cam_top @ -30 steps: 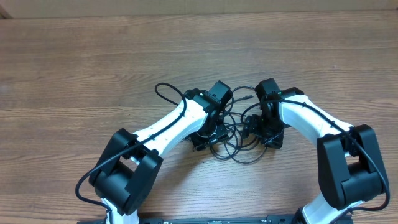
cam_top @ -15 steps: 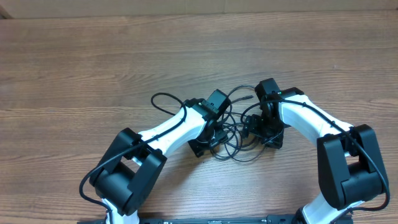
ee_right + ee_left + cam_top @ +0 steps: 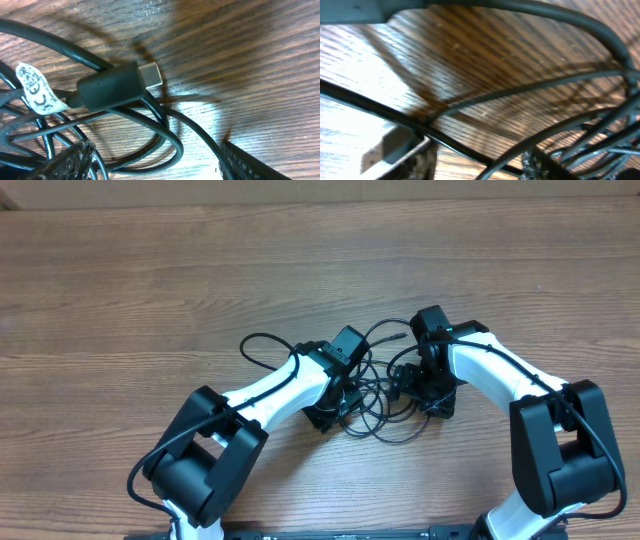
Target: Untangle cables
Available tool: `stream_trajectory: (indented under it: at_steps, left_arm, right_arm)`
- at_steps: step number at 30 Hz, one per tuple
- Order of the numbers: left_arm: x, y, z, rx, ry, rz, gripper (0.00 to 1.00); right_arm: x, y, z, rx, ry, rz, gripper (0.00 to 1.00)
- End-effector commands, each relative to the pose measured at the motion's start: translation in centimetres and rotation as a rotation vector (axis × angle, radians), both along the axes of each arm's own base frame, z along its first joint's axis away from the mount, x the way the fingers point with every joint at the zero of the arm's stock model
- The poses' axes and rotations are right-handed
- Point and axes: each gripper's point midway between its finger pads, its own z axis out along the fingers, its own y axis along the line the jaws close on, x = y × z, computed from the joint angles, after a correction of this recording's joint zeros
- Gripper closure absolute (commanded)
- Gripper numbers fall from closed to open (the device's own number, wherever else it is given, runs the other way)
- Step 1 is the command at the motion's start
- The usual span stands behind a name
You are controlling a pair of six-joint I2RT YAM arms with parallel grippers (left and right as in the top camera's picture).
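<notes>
Two arms meet over one knot of cables (image 3: 378, 408) near the middle of the table (image 3: 150, 280). Overhead: the left end effector (image 3: 326, 412) sits on the knot's left edge and the right end effector (image 3: 418, 388) on its right edge, the two near each other. The left arm's own cable loops out to the left. Left wrist: close and blurred. Its pads (image 3: 417, 161) stand apart, so it is open, with one cord lying slantwise across the gap, unpinched; more cords cross at lower right. Right wrist: its pads (image 3: 75, 160) are wide apart, so it is open with nothing held. A black plug (image 3: 112, 85) with a silver tip and a white label (image 3: 37, 95) lies on the wood, strands passing under it. Risks: closing the left jaws here may catch several crossing cords, and a pull would then tighten the knot or drag the whole bundle. The arms may also collide.
</notes>
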Motion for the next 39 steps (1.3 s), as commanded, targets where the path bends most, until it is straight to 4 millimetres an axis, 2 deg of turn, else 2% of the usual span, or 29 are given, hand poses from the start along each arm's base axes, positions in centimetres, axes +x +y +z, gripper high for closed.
stream_trajectory:
  at_steps: [1,4,7,11,14,18,24,27,29,35,39]
  left_arm:
    - [-1.4,1.1,-0.9,0.047,0.020,0.024,0.52]
    - [-2.1,1.7,-1.7,0.060,0.037,0.049,0.60]
    - [-2.1,1.8,-2.1,0.053,0.029,0.029,0.96]
    - [-1.2,0.1,-1.8,-0.042,-0.025,-0.125,0.96]
    - [-0.5,-1.6,-0.7,-0.170,-0.048,-0.261,0.95]
    - [1.6,-3.6,2.9,-0.398,-0.127,-0.469,0.96]
    - [4.8,-4.1,8.1,-0.636,-0.278,-0.612,0.96]
    - [6.0,-3.3,9.8,-0.736,-0.322,-0.618,0.96]
    - [6.8,-2.3,10.3,-0.767,-0.336,-0.592,0.96]
    - [9.5,2.0,12.2,-0.875,-0.435,-0.546,0.96]
    - [10.9,5.4,12.1,-0.857,-0.483,-0.501,0.96]
  right_arm:
    - [-0.2,-0.2,-0.2,-0.008,0.009,0.009,0.21]
    - [-0.3,-0.2,-0.2,-0.009,0.012,0.009,0.21]
    - [-0.4,-0.2,-0.2,-0.009,0.014,0.009,0.21]
    - [-0.4,-0.2,-0.2,-0.009,0.014,0.009,0.21]
    - [-0.4,-0.2,-0.2,-0.009,0.015,0.009,0.21]
    - [-0.6,-0.3,-0.2,-0.012,0.025,0.009,0.21]
    - [-0.9,-0.3,-0.2,-0.015,0.033,0.009,0.21]
    - [-0.9,-0.4,-0.2,-0.015,0.034,0.009,0.21]
    - [-0.9,-0.4,-0.2,-0.015,0.035,0.008,0.20]
    - [-1.1,-0.4,-0.6,-0.017,0.035,0.001,0.22]
    - [-1.5,-0.7,-1.4,-0.028,0.033,-0.010,0.22]
